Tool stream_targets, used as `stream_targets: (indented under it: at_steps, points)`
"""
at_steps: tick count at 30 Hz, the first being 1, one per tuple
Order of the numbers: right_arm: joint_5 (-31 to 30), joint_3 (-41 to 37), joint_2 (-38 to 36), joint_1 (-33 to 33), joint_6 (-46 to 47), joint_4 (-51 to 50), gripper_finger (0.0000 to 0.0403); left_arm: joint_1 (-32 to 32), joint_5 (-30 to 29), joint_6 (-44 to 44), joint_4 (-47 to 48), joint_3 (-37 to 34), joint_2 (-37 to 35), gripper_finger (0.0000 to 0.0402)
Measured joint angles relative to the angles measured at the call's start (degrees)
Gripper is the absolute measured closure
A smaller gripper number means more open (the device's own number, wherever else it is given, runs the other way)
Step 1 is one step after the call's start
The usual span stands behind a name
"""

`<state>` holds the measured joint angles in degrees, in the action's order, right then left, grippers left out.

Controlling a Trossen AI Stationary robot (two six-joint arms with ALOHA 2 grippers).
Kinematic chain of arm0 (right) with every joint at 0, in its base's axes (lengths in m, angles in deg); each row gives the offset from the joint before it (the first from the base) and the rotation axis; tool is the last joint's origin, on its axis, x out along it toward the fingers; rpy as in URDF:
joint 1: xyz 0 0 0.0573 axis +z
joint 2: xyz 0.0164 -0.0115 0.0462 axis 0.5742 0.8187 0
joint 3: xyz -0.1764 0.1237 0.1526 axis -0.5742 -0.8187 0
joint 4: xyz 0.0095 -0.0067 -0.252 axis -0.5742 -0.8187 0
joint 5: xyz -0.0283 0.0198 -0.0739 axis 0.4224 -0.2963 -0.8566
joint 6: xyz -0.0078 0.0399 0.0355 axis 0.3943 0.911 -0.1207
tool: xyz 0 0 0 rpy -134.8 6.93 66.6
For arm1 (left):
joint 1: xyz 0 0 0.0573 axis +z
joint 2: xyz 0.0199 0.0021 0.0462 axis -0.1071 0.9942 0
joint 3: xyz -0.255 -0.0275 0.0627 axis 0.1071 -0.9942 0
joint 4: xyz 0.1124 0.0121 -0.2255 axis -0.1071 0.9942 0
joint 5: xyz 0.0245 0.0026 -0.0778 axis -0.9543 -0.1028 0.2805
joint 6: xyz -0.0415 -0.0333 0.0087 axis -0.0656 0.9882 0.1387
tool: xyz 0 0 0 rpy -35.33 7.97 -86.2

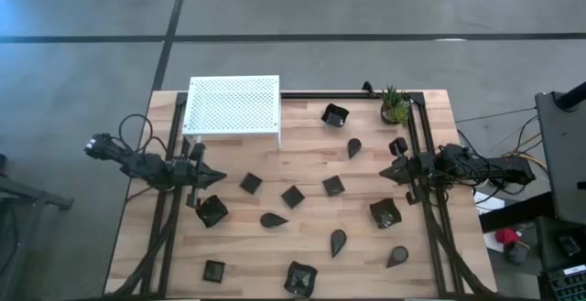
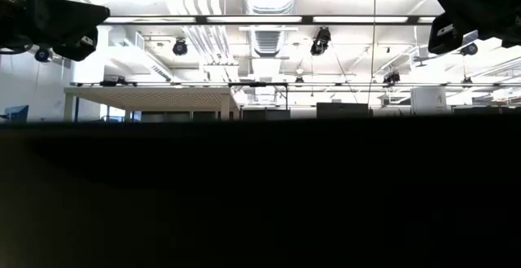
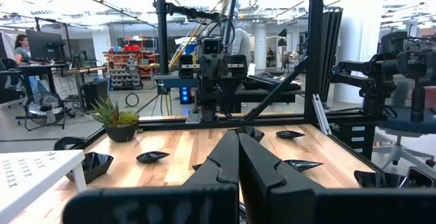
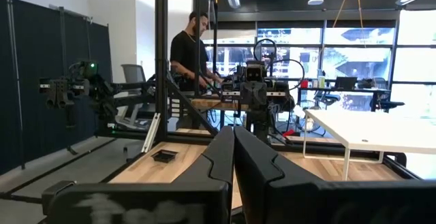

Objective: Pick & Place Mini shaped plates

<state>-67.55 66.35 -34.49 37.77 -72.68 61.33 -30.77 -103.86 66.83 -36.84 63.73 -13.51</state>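
Several small glossy black plates lie scattered flat on the wooden table [image 1: 302, 237]: a square one [image 1: 251, 183], a teardrop one [image 1: 272, 220], a larger one with upturned rim [image 1: 385, 213]. My left gripper [image 1: 220, 177] hovers at the table's left side, shut and empty, beside a rimmed plate [image 1: 211, 210]. My right gripper [image 1: 385, 173] hovers at the right side, shut and empty. In the wrist views both finger pairs [image 3: 238, 157] [image 4: 234, 152] are pressed together with nothing between them.
A white perforated platform [image 1: 233, 107] stands at the far left of the table. A small green potted plant [image 1: 395, 105] sits at the far right corner. Black frame rails [image 1: 424, 155] run along the table's sides. A person [image 4: 189, 60] stands beyond the table.
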Motion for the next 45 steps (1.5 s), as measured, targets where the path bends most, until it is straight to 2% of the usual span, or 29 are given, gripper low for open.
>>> stream_targets:
  at_steps: [11, 18, 22, 29, 35, 45]
  points:
    - [0.0, 0.0, 0.0, 0.0, 0.1, 0.6, 0.0394, 0.0, 0.0, 0.0, 0.0, 0.0, 0.0, 0.0401]
    - [0.0, 0.0, 0.0, 0.0, 3.3, 8.2, 0.0394, 0.0, 0.0, 0.0, 0.0, 0.0, 0.0, 0.0401]
    - [-0.1, 0.0, 0.0, 0.0, 2.0, 10.7, 0.0394, 0.0, 0.0, 0.0, 0.0, 0.0, 0.0, 0.0401]
    - [-7.6, 0.0, 0.2, 0.0, -0.1, 10.4, 0.0394, 0.0, 0.0, 0.0, 0.0, 0.0, 0.0, 0.0401]
    - [-8.1, 0.0, 0.2, 0.0, -1.2, 9.7, 0.0394, 0.0, 0.0, 0.0, 0.0, 0.0, 0.0, 0.0401]
    - [-14.0, 0.0, 3.6, 0.0, -3.8, 8.5, 0.0394, 0.0, 0.0, -0.4, 0.0, 0.0, 0.0, 0.0401]
